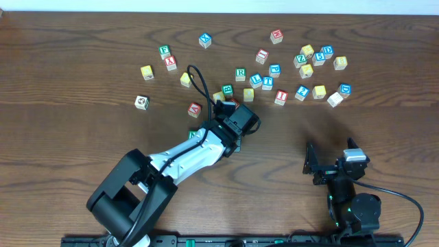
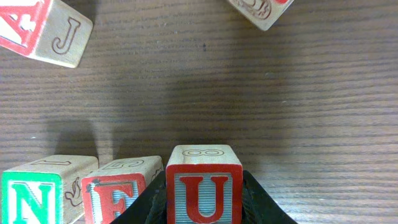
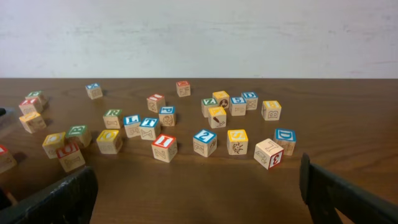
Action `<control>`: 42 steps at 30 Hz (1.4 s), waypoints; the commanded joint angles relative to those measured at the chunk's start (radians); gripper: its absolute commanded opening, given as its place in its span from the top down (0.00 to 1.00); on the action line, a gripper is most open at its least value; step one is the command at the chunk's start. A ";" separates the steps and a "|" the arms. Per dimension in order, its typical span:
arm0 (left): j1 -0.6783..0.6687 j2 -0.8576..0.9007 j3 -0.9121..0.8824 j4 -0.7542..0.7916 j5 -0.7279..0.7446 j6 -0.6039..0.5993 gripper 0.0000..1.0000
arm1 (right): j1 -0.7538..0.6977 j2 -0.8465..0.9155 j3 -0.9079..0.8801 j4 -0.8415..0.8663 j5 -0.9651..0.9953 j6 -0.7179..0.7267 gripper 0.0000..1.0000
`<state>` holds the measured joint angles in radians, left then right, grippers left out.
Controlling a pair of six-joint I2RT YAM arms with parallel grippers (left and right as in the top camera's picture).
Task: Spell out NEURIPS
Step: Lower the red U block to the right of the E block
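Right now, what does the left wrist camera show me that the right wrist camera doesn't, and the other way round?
Left wrist only: the U block gripped in the left tool, set in a row with the E block and N block, and a J block farther off.
Right wrist only: the open right tool and the scattered blocks beyond it, including the R block and I block.
Both: the brown wooden table. I can't match any single block across the two.
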<state>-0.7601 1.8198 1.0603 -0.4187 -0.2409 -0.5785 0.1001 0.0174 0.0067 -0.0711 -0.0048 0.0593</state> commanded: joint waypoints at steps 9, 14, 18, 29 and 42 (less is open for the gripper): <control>0.003 0.013 -0.014 0.000 -0.003 0.018 0.92 | 0.005 -0.005 -0.001 -0.004 -0.002 0.007 0.01; 0.003 0.013 -0.014 0.001 -0.003 0.037 0.92 | 0.005 -0.005 -0.001 -0.005 -0.002 0.007 0.01; 0.003 0.013 -0.014 -0.002 -0.003 0.044 0.92 | 0.005 -0.005 -0.001 -0.005 -0.002 0.007 0.01; 0.003 0.013 -0.014 -0.006 -0.002 0.063 0.92 | 0.005 -0.005 -0.001 -0.005 -0.002 0.007 0.01; 0.003 0.013 -0.014 -0.014 -0.002 0.078 0.92 | 0.005 -0.005 -0.001 -0.005 -0.002 0.007 0.01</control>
<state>-0.7601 1.8252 1.0603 -0.4263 -0.2409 -0.5186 0.1001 0.0174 0.0067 -0.0711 -0.0048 0.0593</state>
